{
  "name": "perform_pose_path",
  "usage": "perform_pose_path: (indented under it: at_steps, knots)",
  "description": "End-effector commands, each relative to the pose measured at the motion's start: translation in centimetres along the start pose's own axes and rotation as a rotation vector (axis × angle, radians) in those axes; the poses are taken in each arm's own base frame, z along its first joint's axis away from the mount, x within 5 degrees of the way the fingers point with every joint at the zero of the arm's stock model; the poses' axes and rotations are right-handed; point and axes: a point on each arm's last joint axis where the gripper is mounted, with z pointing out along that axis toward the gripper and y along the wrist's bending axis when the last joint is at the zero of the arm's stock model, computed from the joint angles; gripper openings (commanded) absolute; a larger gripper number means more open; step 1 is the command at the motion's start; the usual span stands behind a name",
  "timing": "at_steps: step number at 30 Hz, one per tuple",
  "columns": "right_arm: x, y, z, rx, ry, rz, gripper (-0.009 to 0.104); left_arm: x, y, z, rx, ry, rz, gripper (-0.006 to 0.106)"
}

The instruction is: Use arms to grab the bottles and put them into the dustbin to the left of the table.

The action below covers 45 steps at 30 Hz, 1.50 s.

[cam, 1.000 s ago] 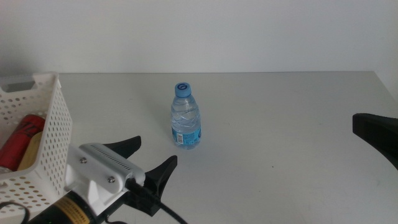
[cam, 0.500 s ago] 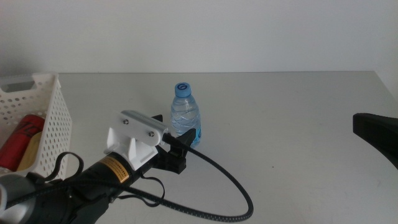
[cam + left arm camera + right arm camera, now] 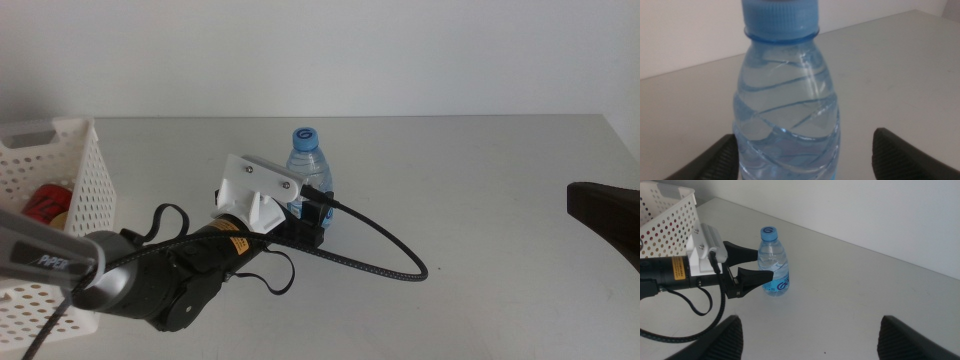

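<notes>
The small clear water bottle (image 3: 309,158) with a blue cap stands upright at mid-table. My left gripper (image 3: 308,207) reaches in from the left, its open jaws on either side of the bottle's lower body. In the left wrist view the bottle (image 3: 787,95) fills the space between the two spread jaws of the left gripper (image 3: 805,135). The right wrist view shows the bottle (image 3: 774,262) with the left gripper (image 3: 765,264) around it. The white perforated dustbin (image 3: 85,195) stands at the left with the red can (image 3: 40,205) inside; the yellow bottle is hidden. My right gripper (image 3: 810,327) waits open at the right (image 3: 605,215).
The left arm's black cable (image 3: 385,255) loops across the table to the right of the bottle. The table's far edge meets a white wall. The dustbin also shows in the right wrist view (image 3: 667,212).
My left gripper has moved forward and right from beside the dustbin to the bottle, and its jaws now straddle it. The bottle has shifted slightly right and back; the right arm has not moved.
</notes>
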Motion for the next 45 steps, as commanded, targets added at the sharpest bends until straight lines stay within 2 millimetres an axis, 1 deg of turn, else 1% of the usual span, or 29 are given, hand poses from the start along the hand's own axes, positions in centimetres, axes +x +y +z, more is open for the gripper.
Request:
perform_pose_path:
  at_steps: [1,4,5,7,12,13,14,18,24,33,35,36,37,38,39,40,43,44,45]
  knots:
    - [-1.4,-0.1,-0.5,0.01,-0.096,-0.019,0.075,-2.2,0.0,0.9,0.006,-0.129,-0.014,0.088]
    - [-1.4,-0.1,-0.5,0.01,-0.096,-0.019,0.075,-2.1,0.1,1.6,0.005,-0.135,-0.033,0.083]
    - [-1.4,-0.1,-0.5,0.01,-0.096,-0.019,0.075,-2.1,0.1,1.8,0.006,-0.136,-0.039,0.078]
    - [-1.4,-0.1,-0.5,0.01,-0.096,-0.019,0.075,-2.3,0.1,1.9,0.009,-0.147,-0.058,0.064]
    - [-1.4,-0.1,-0.5,0.01,-0.096,-0.019,0.075,-2.7,0.0,2.1,0.022,-0.16,-0.129,0.01]
    - [-1.4,-0.1,-0.5,0.01,-0.096,-0.019,0.075,-2.6,0.0,2.1,0.022,-0.156,-0.128,0.002]
    - [-1.4,-0.1,-0.5,0.01,-0.096,-0.019,0.075,-2.6,0.0,2.1,0.02,-0.151,-0.122,-0.002]
    - [-1.4,-0.1,-0.5,0.01,-0.096,-0.019,0.075,-2.5,0.0,2.2,0.018,-0.141,-0.073,-0.002]
    - [-1.4,-0.1,-0.5,0.01,-0.096,-0.019,0.075,-2.5,-0.2,2.1,0.039,-0.138,-0.07,-0.002]
    - [-1.4,-0.1,-0.5,0.01,-0.096,-0.019,0.075,-3.3,-0.4,1.9,0.049,-0.16,-0.021,-0.002]
    - [-1.4,-0.1,-0.5,0.01,-0.096,-0.019,0.075,-3.3,-0.6,1.8,0.071,-0.148,0.028,0.0]
    - [-1.4,-0.1,-0.5,0.01,-0.096,-0.019,0.075,-3.5,-0.8,1.7,0.078,-0.144,0.037,0.003]
    - [-1.4,-0.1,-0.5,0.01,-0.096,-0.019,0.075,-3.6,-0.8,1.6,0.078,-0.146,0.038,0.007]
    - [-1.4,-0.1,-0.5,0.01,-0.096,-0.019,0.075,-3.8,-0.8,1.6,0.079,-0.146,0.04,0.013]
    - [-1.4,-0.1,-0.5,0.011,-0.096,-0.02,0.075,-4.0,-0.8,1.5,0.079,-0.146,0.042,0.022]
    - [-1.4,-0.1,-0.5,0.01,-0.096,-0.019,0.075,-4.1,-0.8,1.4,0.079,-0.146,0.044,0.034]
    - [-1.4,-0.1,-0.5,0.01,-0.096,-0.019,0.075,-4.6,-0.9,1.2,0.08,-0.156,0.048,0.076]
    - [-1.4,-0.1,-0.5,0.01,-0.096,-0.019,0.075,-4.7,-0.9,1.2,0.081,-0.159,0.049,0.092]
    - [-1.4,-0.1,-0.5,0.01,-0.096,-0.019,0.075,-4.7,-0.9,1.2,0.083,-0.163,0.05,0.094]
